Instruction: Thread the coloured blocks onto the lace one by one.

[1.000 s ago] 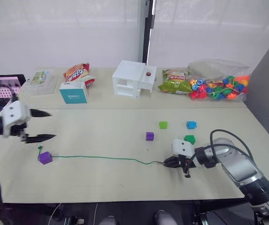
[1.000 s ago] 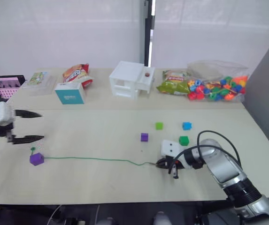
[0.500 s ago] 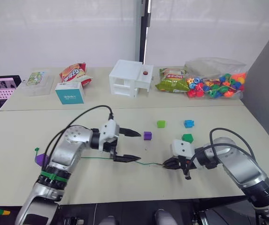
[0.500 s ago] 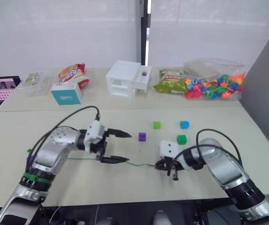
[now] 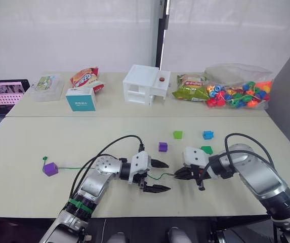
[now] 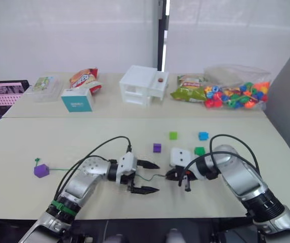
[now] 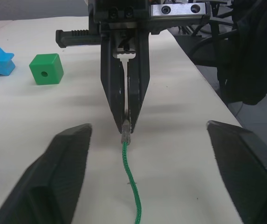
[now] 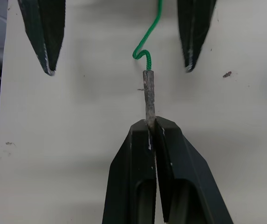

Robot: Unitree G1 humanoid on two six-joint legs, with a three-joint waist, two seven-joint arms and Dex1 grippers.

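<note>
Left gripper (image 5: pixel 158 176) arriving at the lace tip for a handover.

Having swung in from the far left edge of the surface (image 5: pixel 43 136) over the last second, the left gripper is now straddling the lace (image 7: pixel 131 193) with fingers spread wide, while the right gripper (image 8: pixel 149 128) is pinching the stiff grey tip (image 8: pixel 149 95) between fingers pressed together; a regrasp looks imminent. One purple block (image 5: pixel 50 169) is sitting threaded at the lace's far end. The second purple block (image 5: pixel 162 147), light green block (image 5: pixel 177 134), blue block (image 5: pixel 207 134) and dark green block (image 7: pixel 46 68) are lying loose nearby: smooth, hard plastic with centre holes. The cord looks thin, braided and limp.
</note>
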